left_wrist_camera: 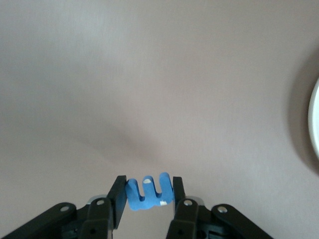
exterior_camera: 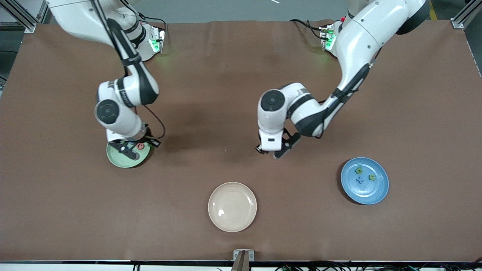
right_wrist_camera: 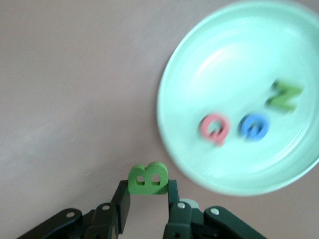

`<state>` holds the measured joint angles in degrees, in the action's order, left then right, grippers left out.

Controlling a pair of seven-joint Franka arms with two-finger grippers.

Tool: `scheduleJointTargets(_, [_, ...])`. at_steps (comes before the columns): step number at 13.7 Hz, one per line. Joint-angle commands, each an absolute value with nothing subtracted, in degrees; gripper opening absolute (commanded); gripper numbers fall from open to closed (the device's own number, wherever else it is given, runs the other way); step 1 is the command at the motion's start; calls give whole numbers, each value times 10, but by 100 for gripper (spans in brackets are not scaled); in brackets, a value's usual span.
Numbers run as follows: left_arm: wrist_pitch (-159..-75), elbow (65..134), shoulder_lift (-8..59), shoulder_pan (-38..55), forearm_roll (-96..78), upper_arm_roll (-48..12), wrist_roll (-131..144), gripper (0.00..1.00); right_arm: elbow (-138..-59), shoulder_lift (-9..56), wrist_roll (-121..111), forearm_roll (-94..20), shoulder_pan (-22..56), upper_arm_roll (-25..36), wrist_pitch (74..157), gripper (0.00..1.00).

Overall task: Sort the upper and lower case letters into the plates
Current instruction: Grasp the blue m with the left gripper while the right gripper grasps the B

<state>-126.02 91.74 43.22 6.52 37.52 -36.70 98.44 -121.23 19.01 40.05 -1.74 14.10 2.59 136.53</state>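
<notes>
My right gripper [exterior_camera: 130, 149] hangs over the pale green plate [exterior_camera: 119, 160] at the right arm's end of the table. It is shut on a green letter B [right_wrist_camera: 148, 179]. In the right wrist view [right_wrist_camera: 147, 189] the gripper is just off the rim of this plate [right_wrist_camera: 224, 59], which holds a pink letter [right_wrist_camera: 214, 127], a blue letter [right_wrist_camera: 254, 126] and a green letter [right_wrist_camera: 283, 95]. My left gripper [exterior_camera: 272, 151] is over bare table and is shut on a blue letter [left_wrist_camera: 148, 193]; it also shows in the left wrist view [left_wrist_camera: 149, 187]. The blue plate [exterior_camera: 371, 194] holds three small letters.
A cream-beige plate [exterior_camera: 232, 206] lies near the table's front edge, with nothing in it. Its pale rim [left_wrist_camera: 315, 124] shows at the edge of the left wrist view. Brown tabletop surrounds the plates.
</notes>
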Motion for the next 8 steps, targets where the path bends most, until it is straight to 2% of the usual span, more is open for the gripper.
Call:
scheduleJointTargets(1, [-1239,906,424,34,364,-371,896,2,-1209,188,312,-9,72,15,1373,0])
scheduleJointTargets(4, [-1187,887,417,-4,363,-373,791,2,-1201,200,280,-9,44,15,1379,0])
scheduleJointTargets(8, [-1157,889,405,-68,335,-382,687,2,-1201,225,275,-9,37,15,1404,0])
